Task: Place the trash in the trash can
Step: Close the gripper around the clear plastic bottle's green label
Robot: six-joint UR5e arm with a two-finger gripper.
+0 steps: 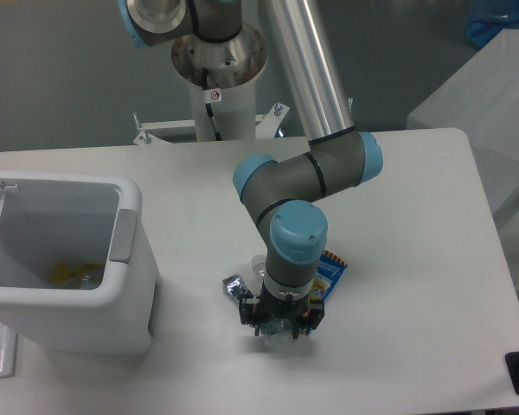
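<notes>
**Gripper low over the litter, bin open at left**

Fixed camera: the gripper [282, 328] points straight down at lower centre of the frame, its fingers set around the clear bottle [277, 332], apparently pinching it; the grip itself is partly hidden by the wrist. The bottle's other end pokes out just left of the wrist. A blue packet [331, 268] lies just right of the arm, and a small foil wrapper [233, 286] just left. The white bin [125, 259] stands at the left edge, lid up, with yellowish litter inside. All rest on the white table [415, 259].
</notes>
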